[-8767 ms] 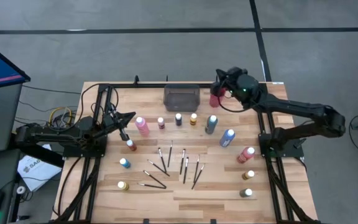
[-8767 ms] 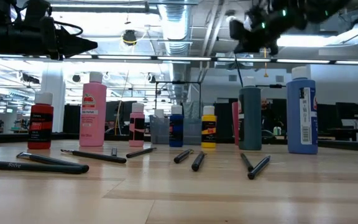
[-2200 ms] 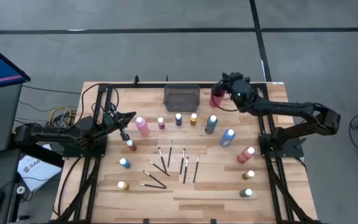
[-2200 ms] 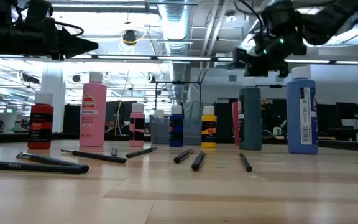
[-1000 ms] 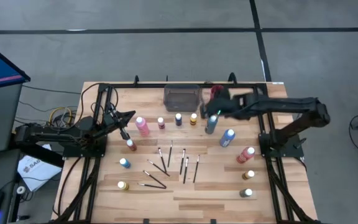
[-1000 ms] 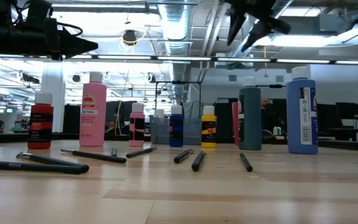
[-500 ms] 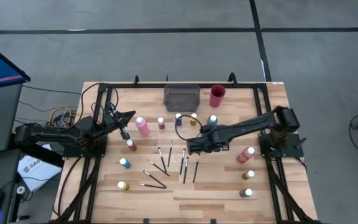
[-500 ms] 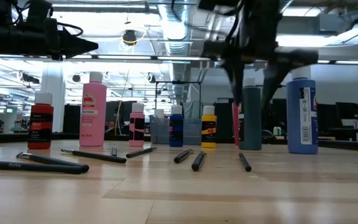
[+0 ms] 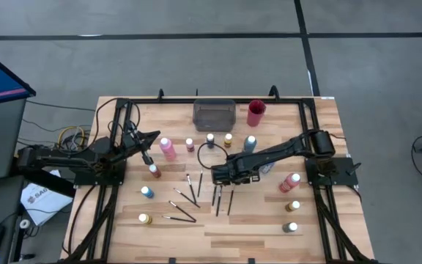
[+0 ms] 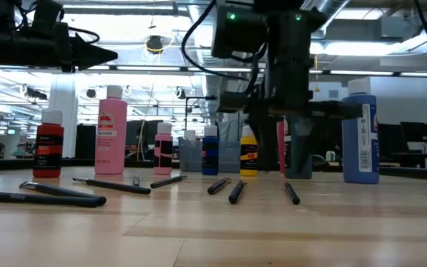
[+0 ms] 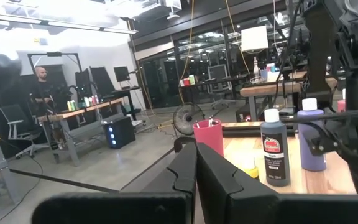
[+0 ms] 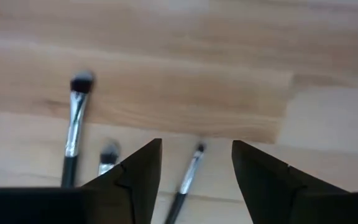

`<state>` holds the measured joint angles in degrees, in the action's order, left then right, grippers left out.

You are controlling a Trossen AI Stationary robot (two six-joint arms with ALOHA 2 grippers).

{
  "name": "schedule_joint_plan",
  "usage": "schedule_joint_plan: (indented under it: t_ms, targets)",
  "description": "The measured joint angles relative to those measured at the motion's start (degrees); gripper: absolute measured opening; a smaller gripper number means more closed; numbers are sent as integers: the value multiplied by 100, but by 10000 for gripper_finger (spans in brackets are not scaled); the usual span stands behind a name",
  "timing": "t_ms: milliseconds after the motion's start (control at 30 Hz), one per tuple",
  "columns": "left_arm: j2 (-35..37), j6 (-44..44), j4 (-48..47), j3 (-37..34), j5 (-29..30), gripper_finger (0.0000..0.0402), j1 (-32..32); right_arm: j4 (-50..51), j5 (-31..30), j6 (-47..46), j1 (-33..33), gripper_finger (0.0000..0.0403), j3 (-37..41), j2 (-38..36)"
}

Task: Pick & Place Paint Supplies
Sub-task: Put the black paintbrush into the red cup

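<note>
A wooden surface is seen from above. At the left edge, the left gripper is held above the surface with its fingers pressed shut on nothing, beside a pink paint bottle. Small paint bottles are lined up across the far half, with a grey tray and red cup behind them. Thin brushes are scattered at the centre. Over these the right gripper is lowered, its fingers spread apart and empty, with one brush tip seen between them.
</note>
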<state>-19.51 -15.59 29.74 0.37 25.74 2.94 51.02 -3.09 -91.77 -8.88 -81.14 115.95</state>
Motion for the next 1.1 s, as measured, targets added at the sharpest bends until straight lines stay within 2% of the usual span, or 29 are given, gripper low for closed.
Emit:
schedule_joint_plan:
  t_ms: [167,267,400,667,900,1100]
  targets:
    - [-10,0,-12,1,4,3,0,-289,214,39,-7,184,-16,285]
    - [-18,0,-8,-1,19,3,-2,-254,356,40,-2,166,-25,312]
    - [-26,0,-8,0,21,3,0,-176,372,42,7,123,-22,383]
    - [-26,0,-9,0,20,3,0,-86,439,115,9,10,-15,394]
    - [-26,0,-9,-1,19,3,-2,17,351,350,-23,2,-4,291]
    - [-28,-1,-9,0,14,3,-1,210,-395,385,-65,0,23,-284]
